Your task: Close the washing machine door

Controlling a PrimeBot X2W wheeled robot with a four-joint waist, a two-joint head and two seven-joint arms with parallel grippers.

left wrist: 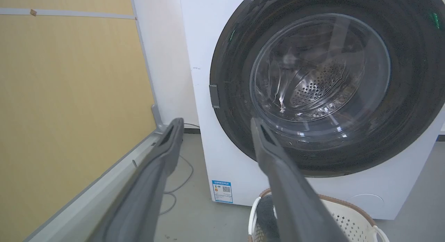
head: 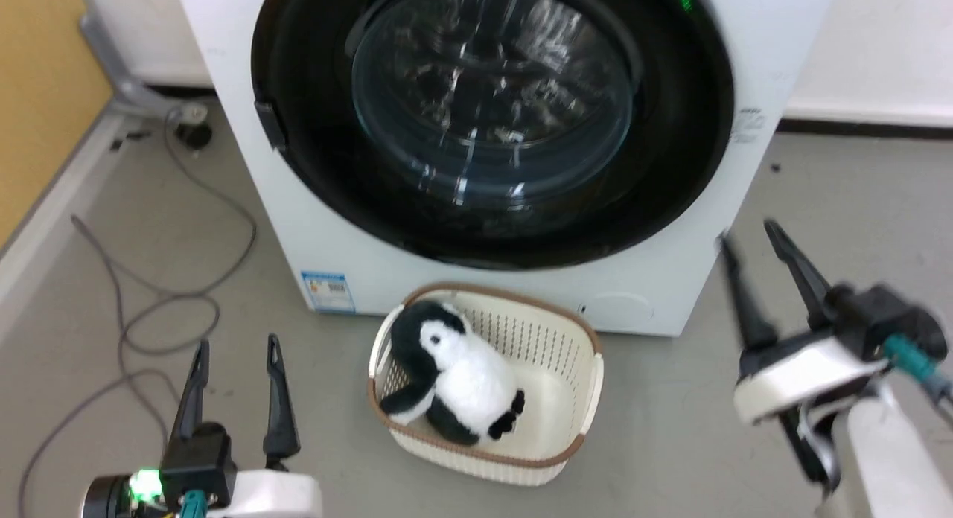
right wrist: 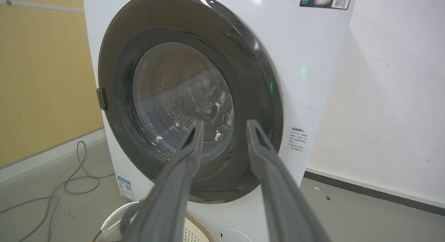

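Both the left claw (head: 237, 344) and right claw (head: 748, 233) gape, empty.

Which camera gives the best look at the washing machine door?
The right wrist view: the washing machine door shows nearly whole, rim to rim. The head view cuts off its top; the left wrist view crops its right side.

Head looks down; wrists forward; all share door (head: 491, 101).

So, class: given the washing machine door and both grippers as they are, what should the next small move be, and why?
Probably just draw the right gripper back to rest. The washing machine door looks flush against the washing machine in all three views, and both it and the left gripper are open, clear of the door.
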